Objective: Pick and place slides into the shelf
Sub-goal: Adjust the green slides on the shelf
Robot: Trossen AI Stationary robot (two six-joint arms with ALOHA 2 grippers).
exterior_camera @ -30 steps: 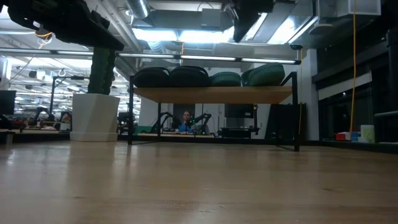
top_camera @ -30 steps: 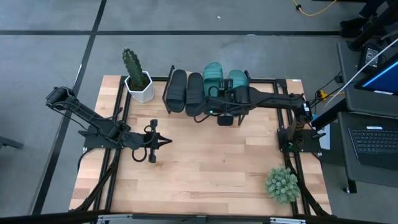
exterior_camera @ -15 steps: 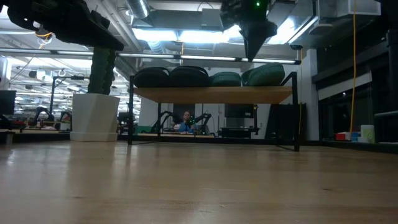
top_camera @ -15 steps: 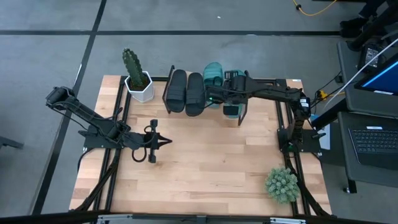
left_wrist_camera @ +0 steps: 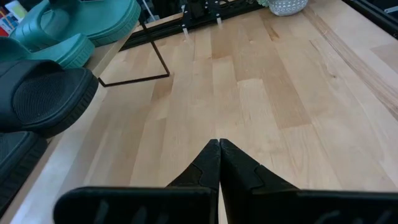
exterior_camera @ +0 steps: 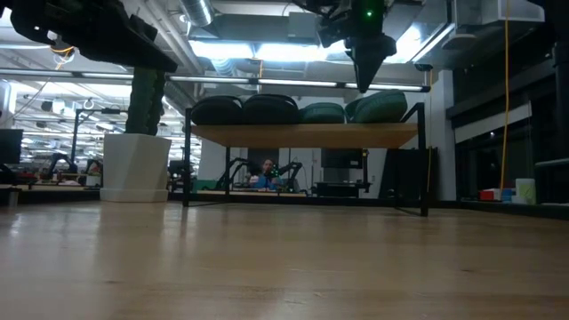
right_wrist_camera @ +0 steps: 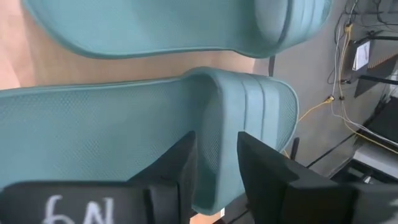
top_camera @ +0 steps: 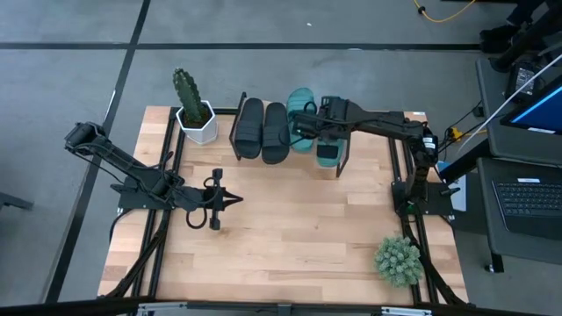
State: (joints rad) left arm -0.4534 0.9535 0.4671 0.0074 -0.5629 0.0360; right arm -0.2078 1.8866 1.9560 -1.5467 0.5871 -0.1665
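All the slides lie side by side on the shelf point(exterior_camera: 302, 135) at the table's far edge: two black slides point(top_camera: 262, 130) on the left, then a teal slide point(top_camera: 301, 107) and a second teal slide point(top_camera: 327, 155). My right gripper point(right_wrist_camera: 217, 177) points down over the second teal slide's strap point(right_wrist_camera: 124, 124), its fingers a little apart. In the low view its tips point(exterior_camera: 363, 85) stand just at the top of that slide point(exterior_camera: 384, 105). My left gripper point(top_camera: 235, 200) waits shut above the left half of the table, and the left wrist view shows it as well point(left_wrist_camera: 219, 149). My right gripper comes at the second teal slide from above, its fingers point(right_wrist_camera: 180, 180) standing on either side of the strap's ribbed edge point(right_wrist_camera: 214, 155). Whether they touch it, I cannot tell. The slide lies flat on the shelf.
A cactus in a white pot point(top_camera: 193, 110) stands left of the shelf. A round green succulent point(top_camera: 398, 261) sits at the near right corner. Bare wooden tabletop point(top_camera: 290, 219) lies in front of the shelf. A person point(exterior_camera: 267, 171) sits far off in the room behind.
My right gripper moved from the near edge of the shelf toward the far edge, over the teal slides, tipping to point down and dropping toward the second teal slide. The slides have not moved.
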